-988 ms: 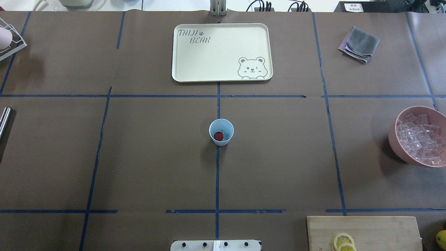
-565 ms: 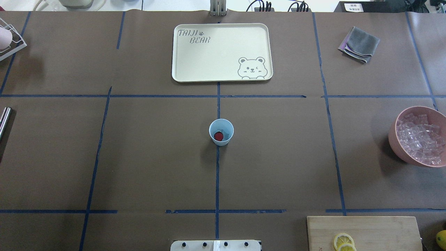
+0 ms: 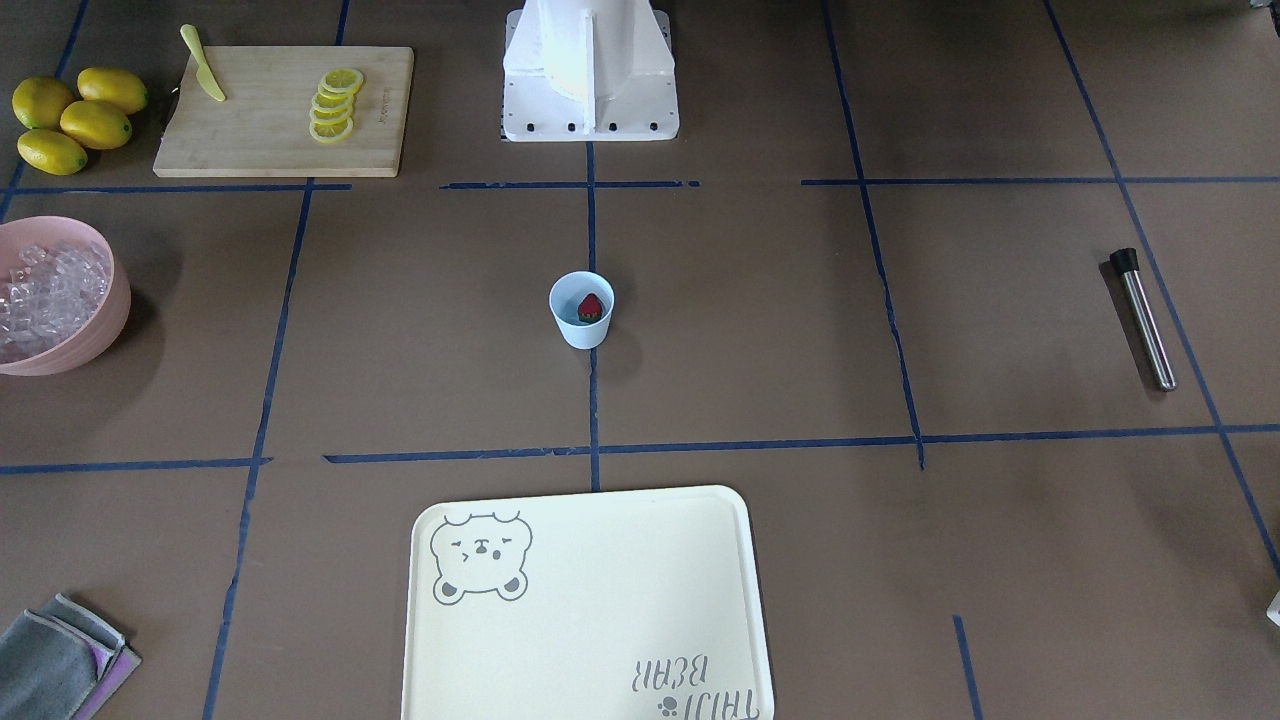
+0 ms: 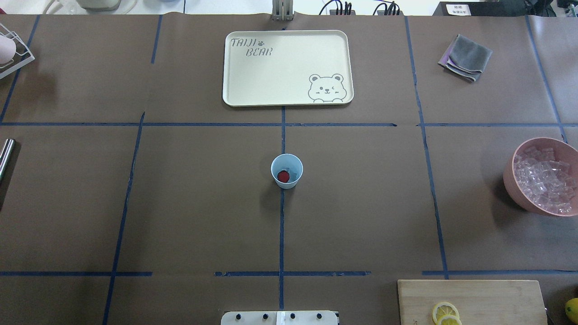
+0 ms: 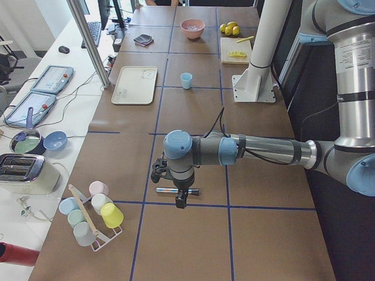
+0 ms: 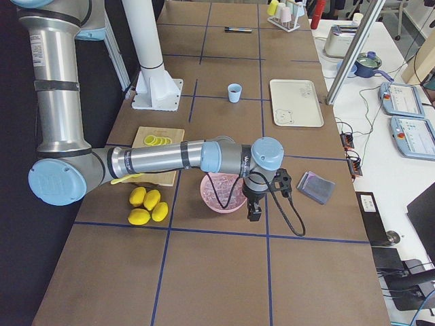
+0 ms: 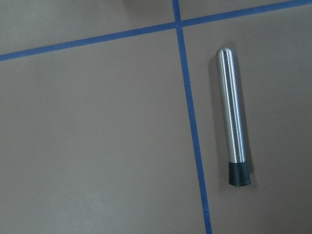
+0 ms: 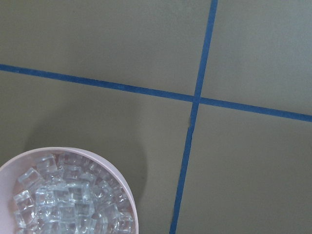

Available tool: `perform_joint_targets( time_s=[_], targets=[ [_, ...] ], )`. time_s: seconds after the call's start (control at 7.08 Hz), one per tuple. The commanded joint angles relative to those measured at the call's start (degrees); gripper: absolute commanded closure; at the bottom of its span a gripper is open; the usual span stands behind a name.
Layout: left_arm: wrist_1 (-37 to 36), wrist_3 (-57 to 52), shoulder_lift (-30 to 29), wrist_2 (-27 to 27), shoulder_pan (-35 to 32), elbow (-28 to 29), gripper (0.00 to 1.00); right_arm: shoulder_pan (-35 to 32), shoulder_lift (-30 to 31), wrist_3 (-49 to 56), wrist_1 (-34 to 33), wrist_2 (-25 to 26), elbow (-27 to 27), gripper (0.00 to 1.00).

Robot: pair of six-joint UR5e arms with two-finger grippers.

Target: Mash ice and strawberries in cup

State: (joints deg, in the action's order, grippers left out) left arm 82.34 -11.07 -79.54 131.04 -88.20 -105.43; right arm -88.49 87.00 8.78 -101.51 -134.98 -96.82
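Note:
The light-blue cup (image 4: pixel 293 161) stands at the table's middle, also in the front view (image 3: pixel 582 325). In it lie a red strawberry (image 4: pixel 283 176) and a clear ice cube (image 4: pixel 295 174). More ice (image 4: pixel 544 178) fills the pink bowl (image 4: pixel 512 180) at the right edge. A steel muddler (image 3: pixel 1143 318) with a black tip lies at the left edge, and shows in the left wrist view (image 7: pixel 232 117). My left gripper (image 5: pixel 179 202) hangs over the muddler. My right gripper (image 6: pixel 254 214) hangs by the bowl's rim. I cannot tell whether either is open or shut.
A cream bear tray (image 4: pixel 287 67) lies beyond the cup. A grey cloth (image 4: pixel 466 57) is at the far right. A cutting board (image 3: pixel 282 110) holds lemon slices and a yellow knife, with whole lemons (image 3: pixel 70 118) beside it. A cup rack (image 5: pixel 91 213) stands at the far left.

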Motion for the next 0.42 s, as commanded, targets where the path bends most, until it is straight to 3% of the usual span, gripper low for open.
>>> perform_joint_targets(
  time_s=[0.0,0.28],
  targets=[
    [0.19,0.00,0.00,0.00,1.09,-0.31,0.00,0.85,-1.39,-6.01,0.09,-0.02,-0.03,0.00],
    [0.19,0.00,-0.17,0.00,1.36,-1.88,0.00,0.86,-1.31,-6.67,0.70,-0.02,-0.91,0.00]
  ],
)
